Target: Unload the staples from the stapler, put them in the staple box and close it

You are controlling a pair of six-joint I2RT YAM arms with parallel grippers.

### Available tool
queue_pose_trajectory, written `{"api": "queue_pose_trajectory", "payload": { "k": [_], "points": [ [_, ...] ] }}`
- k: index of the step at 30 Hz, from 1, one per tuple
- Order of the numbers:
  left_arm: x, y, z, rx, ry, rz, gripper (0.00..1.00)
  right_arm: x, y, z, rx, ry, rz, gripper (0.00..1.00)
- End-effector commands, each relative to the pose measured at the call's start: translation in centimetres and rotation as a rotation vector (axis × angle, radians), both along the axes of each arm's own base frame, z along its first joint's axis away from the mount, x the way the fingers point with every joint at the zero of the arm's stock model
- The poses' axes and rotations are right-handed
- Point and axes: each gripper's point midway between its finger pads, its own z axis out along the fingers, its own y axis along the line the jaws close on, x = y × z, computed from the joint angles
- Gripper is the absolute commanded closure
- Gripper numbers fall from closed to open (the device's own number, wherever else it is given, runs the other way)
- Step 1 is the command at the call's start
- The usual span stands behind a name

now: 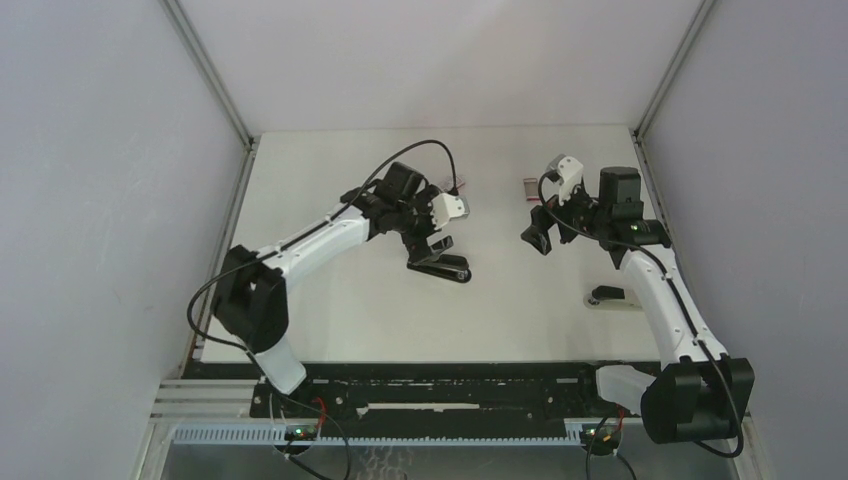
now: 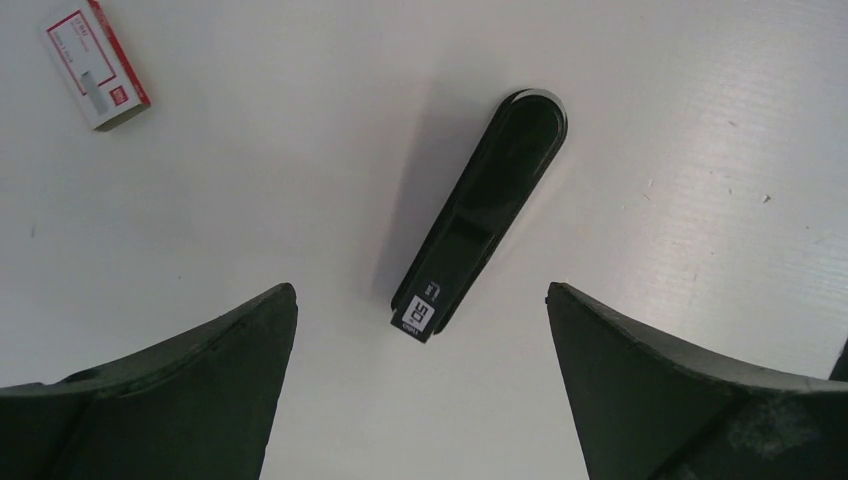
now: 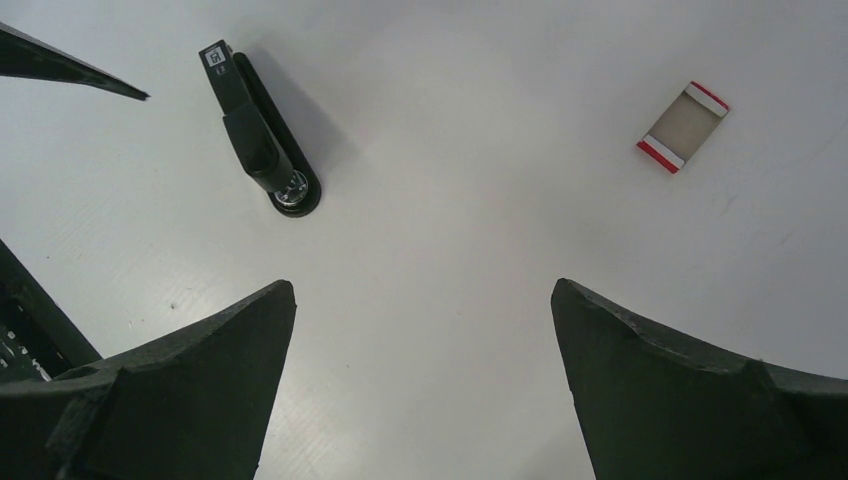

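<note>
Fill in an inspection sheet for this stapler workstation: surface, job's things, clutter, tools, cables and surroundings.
Surface: white table, a few faint specks.
Job's things: black stapler lying on the table, looks closed, touched by neither tool; staples: nothing seen.
Clutter: red-and-white box; red-edged sleeve; second stapler, black and pale, beside the right arm.
Tools: left tool open and empty, above the stapler; right tool open and empty, above bare table.
Cables: black cable arching over the left arm.
Surroundings: pale walls on three sides.
</note>
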Motion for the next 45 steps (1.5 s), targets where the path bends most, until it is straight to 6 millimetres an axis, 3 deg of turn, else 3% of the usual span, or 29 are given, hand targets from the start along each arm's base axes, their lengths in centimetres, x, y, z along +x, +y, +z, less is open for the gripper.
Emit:
{"api": "queue_pose_trajectory", "payload": {
  "k": [1,14,27,34,38,45],
  "points": [
    [1.3,-2.4,0.9,0.004,-0.042,-0.066,0.0,0.2,0.1,0.5,0.009,-0.033,0.03,0.0],
    [0.1,-6.2,-3.8,0.095,0.056,-0.181,0.04,0.2,-1.2,0.2,0.018,-0.018,0.009,0.0],
    [-1.3,-7.0,-6.9,0.135,0.126,-0.215,0.18,-0.1,-3.6,1.4,0.07,-0.034,-0.041,0.0],
    [-1.2,-7.3,-7.5,0.139,0.137,-0.191,0.32,-0.1,-3.7,1.1,0.075,-0.022,-0.042,0.0],
    [-0.9,-7.5,-7.5,0.133,0.132,-0.171,0.54,0.1,-3.7,0.6,0.081,-0.002,-0.039,0.0],
    [0.0,-7.5,-6.4,0.111,0.082,-0.116,0.69,0.4,-3.1,-0.8,0.133,0.072,-0.031,0.01]
  ]
}}
